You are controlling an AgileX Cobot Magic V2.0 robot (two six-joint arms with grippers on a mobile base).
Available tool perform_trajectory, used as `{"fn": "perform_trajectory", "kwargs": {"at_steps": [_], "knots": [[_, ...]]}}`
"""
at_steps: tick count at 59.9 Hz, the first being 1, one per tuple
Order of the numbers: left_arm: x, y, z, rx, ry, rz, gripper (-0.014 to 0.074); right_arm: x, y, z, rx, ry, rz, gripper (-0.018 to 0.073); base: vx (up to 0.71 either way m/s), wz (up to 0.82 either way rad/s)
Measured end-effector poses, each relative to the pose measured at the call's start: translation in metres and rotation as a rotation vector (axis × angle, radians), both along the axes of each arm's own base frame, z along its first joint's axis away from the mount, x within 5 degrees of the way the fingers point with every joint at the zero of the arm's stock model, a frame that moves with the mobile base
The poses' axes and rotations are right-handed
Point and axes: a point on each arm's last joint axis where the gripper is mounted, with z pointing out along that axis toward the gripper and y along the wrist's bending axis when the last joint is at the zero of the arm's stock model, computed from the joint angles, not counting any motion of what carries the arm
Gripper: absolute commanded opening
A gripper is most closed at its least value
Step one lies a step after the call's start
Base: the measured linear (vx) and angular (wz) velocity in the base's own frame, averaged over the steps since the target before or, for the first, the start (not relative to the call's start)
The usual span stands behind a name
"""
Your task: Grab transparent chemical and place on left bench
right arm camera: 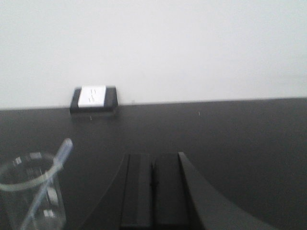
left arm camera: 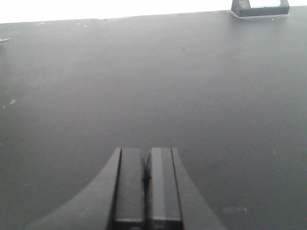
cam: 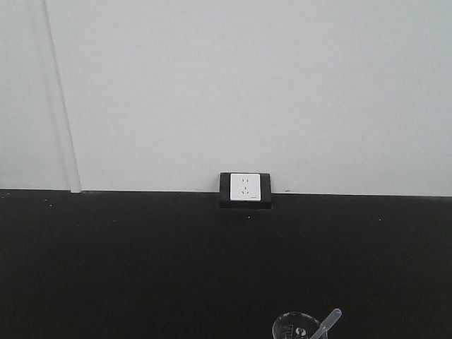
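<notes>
The transparent chemical, a slim clear pipette (cam: pixel 328 322), stands tilted in a small clear beaker (cam: pixel 295 328) at the bottom edge of the front view, bulb end up and to the right. In the right wrist view the pipette (right arm camera: pixel 53 175) leans in the beaker (right arm camera: pixel 31 191) at the lower left. My right gripper (right arm camera: pixel 152 165) is shut and empty, to the right of the beaker and apart from it. My left gripper (left arm camera: pixel 146 160) is shut and empty over bare black bench (left arm camera: pixel 153 86). Neither gripper shows in the front view.
A white wall socket in a black frame (cam: pixel 245 188) sits where the black bench meets the white wall; it also shows in the right wrist view (right arm camera: pixel 93 98) and the left wrist view (left arm camera: pixel 260 7). The black bench top (cam: pixel 141 268) spreads left of the beaker.
</notes>
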Motion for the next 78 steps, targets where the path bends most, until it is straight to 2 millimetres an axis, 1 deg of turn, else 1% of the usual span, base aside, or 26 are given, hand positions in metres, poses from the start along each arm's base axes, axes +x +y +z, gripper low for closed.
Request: {"fn": "perform_trajectory", "kwargs": {"at_steps": [5, 9, 17, 25, 31, 37, 46, 53, 62, 63, 71, 74, 78], "knots": [[0.0, 0.0, 0.0, 0.0, 0.0, 0.0, -0.0003, 0.0, 0.0, 0.025, 0.003, -0.039, 0.001, -0.0007, 0.0, 0.0], [0.0, 0.0, 0.0, 0.0, 0.0, 0.0, -0.0003, 0.002, 0.0, 0.052, -0.005, -0.072, 0.0, -0.0007, 0.0, 0.0], [0.0, 0.0, 0.0, 0.0, 0.0, 0.0, -0.0003, 0.021, 0.0, 0.095, -0.033, -0.092, -0.001, -0.0007, 0.0, 0.0], [0.0, 0.0, 0.0, 0.0, 0.0, 0.0, -0.0003, 0.047, 0.001, 0.116, -0.044, -0.066, 0.002, -0.0007, 0.0, 0.0], [0.0, 0.0, 0.0, 0.0, 0.0, 0.0, -0.0003, 0.065, 0.001, 0.12, -0.045, -0.029, 0.004, -0.0005, 0.0, 0.0], [0.0, 0.0, 0.0, 0.0, 0.0, 0.0, -0.0003, 0.079, 0.002, 0.114, -0.04, 0.024, 0.006, 0.0005, 0.0, 0.0], [0.0, 0.0, 0.0, 0.0, 0.0, 0.0, -0.0003, 0.093, 0.002, 0.104, -0.037, 0.091, 0.007, 0.0071, 0.0, 0.0], [0.0, 0.0, 0.0, 0.0, 0.0, 0.0, -0.0003, 0.1, 0.002, 0.1, -0.027, 0.115, 0.008, 0.0178, 0.0, 0.0], [0.0, 0.0, 0.0, 0.0, 0.0, 0.0, -0.0003, 0.105, 0.002, 0.099, -0.006, 0.106, 0.011, 0.0407, 0.0, 0.0], [0.0, 0.0, 0.0, 0.0, 0.0, 0.0, -0.0003, 0.106, 0.002, 0.099, -0.002, 0.104, 0.011, 0.0445, 0.0, 0.0], [0.0, 0.0, 0.0, 0.0, 0.0, 0.0, -0.0003, 0.111, 0.003, 0.101, 0.043, 0.071, 0.015, 0.0627, 0.0, 0.0], [0.0, 0.0, 0.0, 0.0, 0.0, 0.0, -0.0003, 0.113, 0.003, 0.1, 0.078, 0.062, 0.017, 0.0662, 0.0, 0.0], [0.0, 0.0, 0.0, 0.0, 0.0, 0.0, -0.0003, 0.117, 0.003, 0.099, 0.146, 0.064, 0.019, 0.068, 0.0, 0.0]]}}
